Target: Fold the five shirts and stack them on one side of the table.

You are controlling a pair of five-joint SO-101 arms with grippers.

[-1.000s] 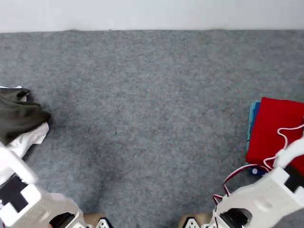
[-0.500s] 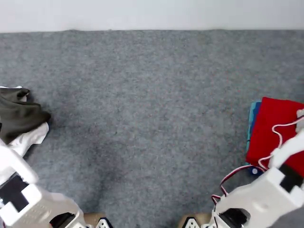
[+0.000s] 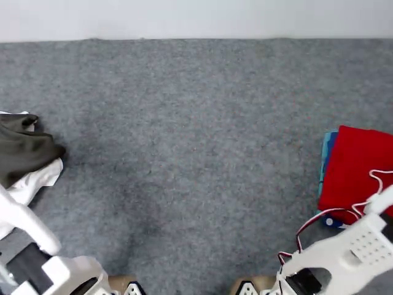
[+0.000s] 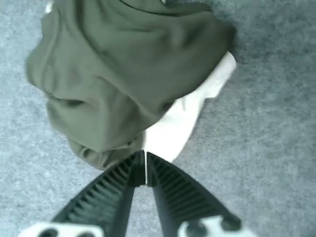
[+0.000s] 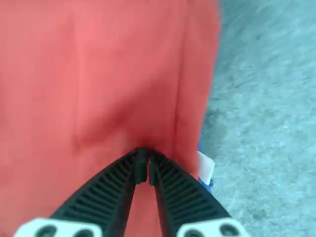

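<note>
Underlying right end effector point(image 5: 142, 157): red shirt point(image 5: 98, 74)

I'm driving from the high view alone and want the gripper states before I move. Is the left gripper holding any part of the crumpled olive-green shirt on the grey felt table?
Observer: No. The left gripper is shut with nothing between its fingers. Its tips point at the spot where the crumpled olive-green shirt overlaps the white shirt beneath it.
Operator: And the other side?
Observer: The right gripper is shut too, with its tips over the folded red shirt. I cannot tell whether they touch the cloth.
</note>
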